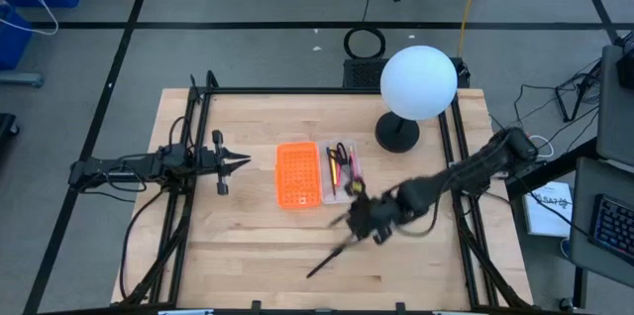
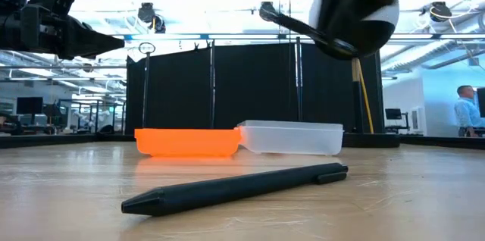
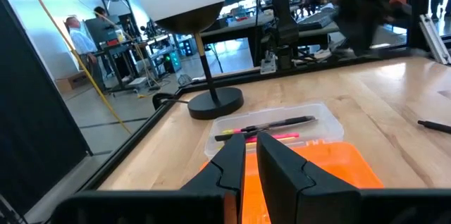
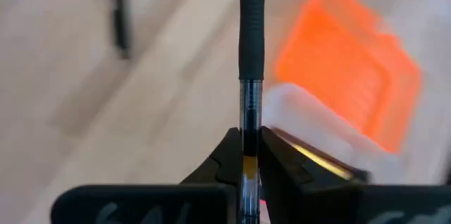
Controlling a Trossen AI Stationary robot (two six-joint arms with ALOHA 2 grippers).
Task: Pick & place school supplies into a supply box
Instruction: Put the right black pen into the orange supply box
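Observation:
The supply box lies open at mid-table: an orange half (image 1: 297, 174) joined to a clear half (image 1: 340, 171) that holds pens and a small pair of scissors. A black pen (image 1: 332, 256) rests flat on the wood nearer the front edge, large in the low view (image 2: 235, 186). My right gripper (image 1: 359, 218) hangs above the table just near of the clear half, shut on a clear-barrelled pen (image 4: 251, 55) with a black grip. My left gripper (image 1: 243, 161) waits left of the orange half, level and slightly open, with nothing between its fingers (image 3: 251, 157). My right gripper pinches the pen between its two fingers on the clear barrel (image 4: 251, 122), just behind the black rubber grip. The fingers slant downward from the table's right side. The pen's grip end sticks out beyond the fingertips, and the pen is lifted clear of the table.
A white globe lamp (image 1: 418, 82) stands on a black base (image 1: 397, 135) at the back right, close behind the box. Black frame rails (image 1: 461, 176) run along the table's left and right sides. Bare wood lies in front of the box. People stand in the room beyond the table.

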